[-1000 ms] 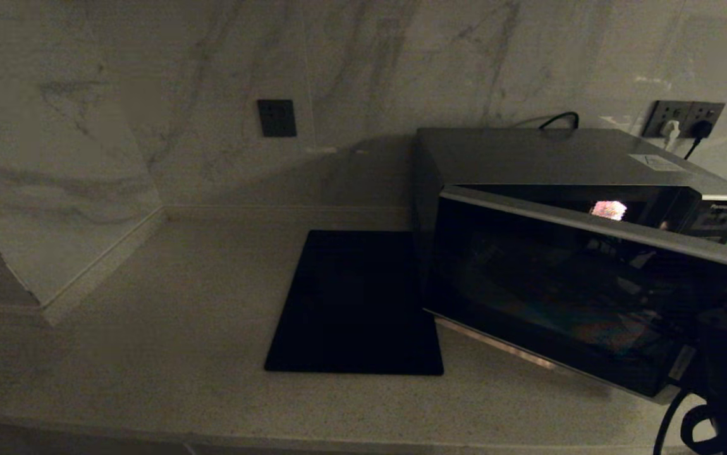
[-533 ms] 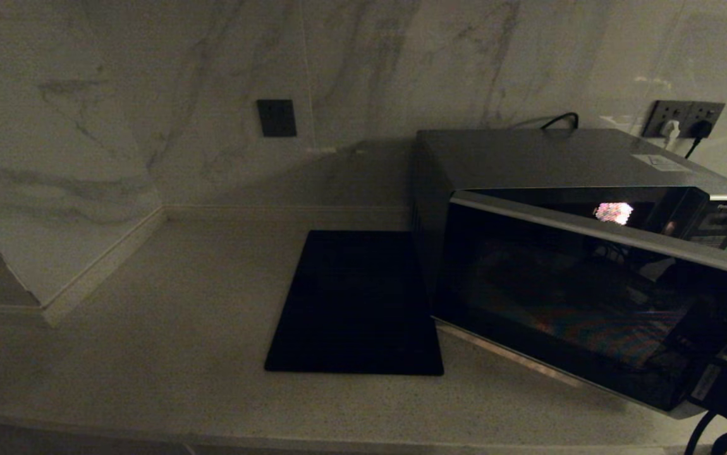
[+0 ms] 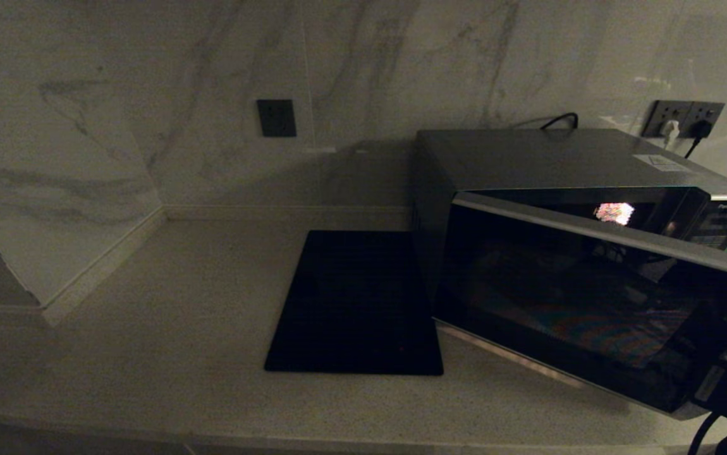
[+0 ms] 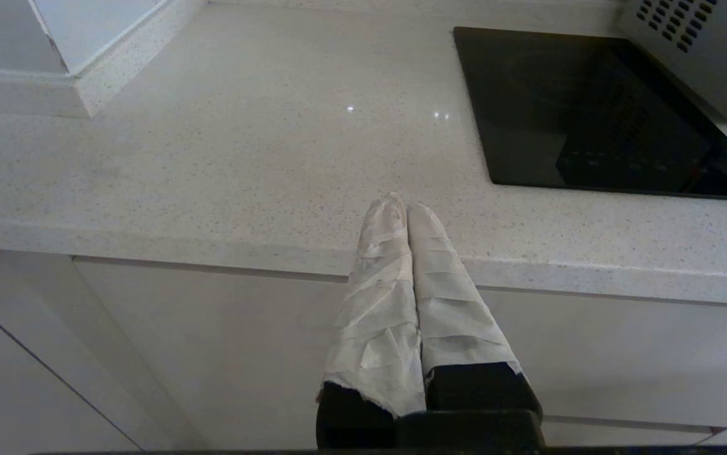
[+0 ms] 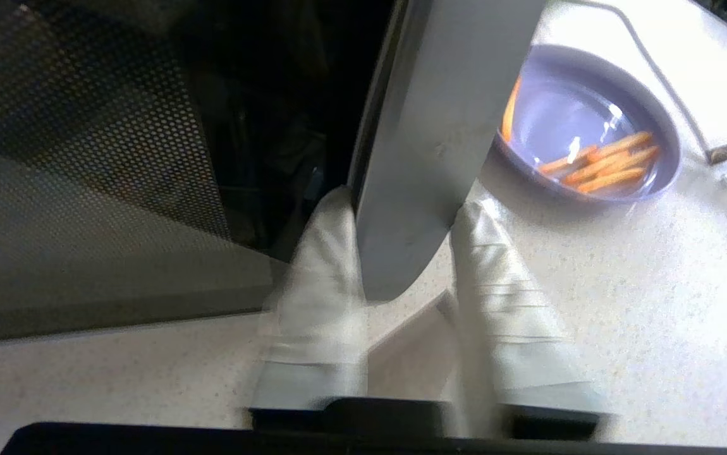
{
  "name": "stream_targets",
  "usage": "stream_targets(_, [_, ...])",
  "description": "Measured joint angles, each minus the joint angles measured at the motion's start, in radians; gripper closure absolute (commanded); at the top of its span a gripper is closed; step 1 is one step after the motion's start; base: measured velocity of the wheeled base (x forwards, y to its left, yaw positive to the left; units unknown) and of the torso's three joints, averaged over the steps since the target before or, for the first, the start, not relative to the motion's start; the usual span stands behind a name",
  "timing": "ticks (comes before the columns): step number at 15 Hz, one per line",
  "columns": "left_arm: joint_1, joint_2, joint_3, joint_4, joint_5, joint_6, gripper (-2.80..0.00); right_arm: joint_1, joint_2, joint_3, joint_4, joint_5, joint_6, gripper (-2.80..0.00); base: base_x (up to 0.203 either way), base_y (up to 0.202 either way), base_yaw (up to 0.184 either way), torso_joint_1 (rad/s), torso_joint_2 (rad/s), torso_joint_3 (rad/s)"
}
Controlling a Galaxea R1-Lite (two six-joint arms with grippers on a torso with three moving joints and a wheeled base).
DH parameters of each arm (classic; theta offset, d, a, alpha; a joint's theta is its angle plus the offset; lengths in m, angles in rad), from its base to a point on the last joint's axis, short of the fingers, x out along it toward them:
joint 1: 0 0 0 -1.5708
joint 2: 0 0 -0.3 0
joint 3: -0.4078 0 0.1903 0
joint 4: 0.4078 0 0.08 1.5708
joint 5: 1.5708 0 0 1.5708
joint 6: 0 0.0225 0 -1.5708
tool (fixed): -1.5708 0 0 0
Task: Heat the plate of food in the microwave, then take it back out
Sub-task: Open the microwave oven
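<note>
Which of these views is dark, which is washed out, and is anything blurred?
Head view: dim overall, microwave door nearly black, with moiré. Right wrist view: countertop glares white around the plate of food; right gripper fingers blurred. Left wrist view: evenly lit, sharp, left gripper clear.

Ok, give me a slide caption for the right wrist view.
Right gripper straddling the edge of the microwave door, plate of fries waiting on the counter beyond.

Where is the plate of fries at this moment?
The plate of fries shows only in the right wrist view, resting on the pale countertop just beyond the microwave door, whose edge the right gripper straddles.
</note>
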State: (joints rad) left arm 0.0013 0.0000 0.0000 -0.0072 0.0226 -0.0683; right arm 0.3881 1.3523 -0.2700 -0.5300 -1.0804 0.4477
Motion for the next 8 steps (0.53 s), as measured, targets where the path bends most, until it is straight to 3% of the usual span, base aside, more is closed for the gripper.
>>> stream_targets(8, [0.0, 0.0, 0.0, 0.0, 0.0, 0.0, 0.0, 0.004, -0.026, 0.001, 0.005, 0.005, -0.008, -2.8, 0.0, 0.0, 0.0, 0.0, 0.0, 0.0])
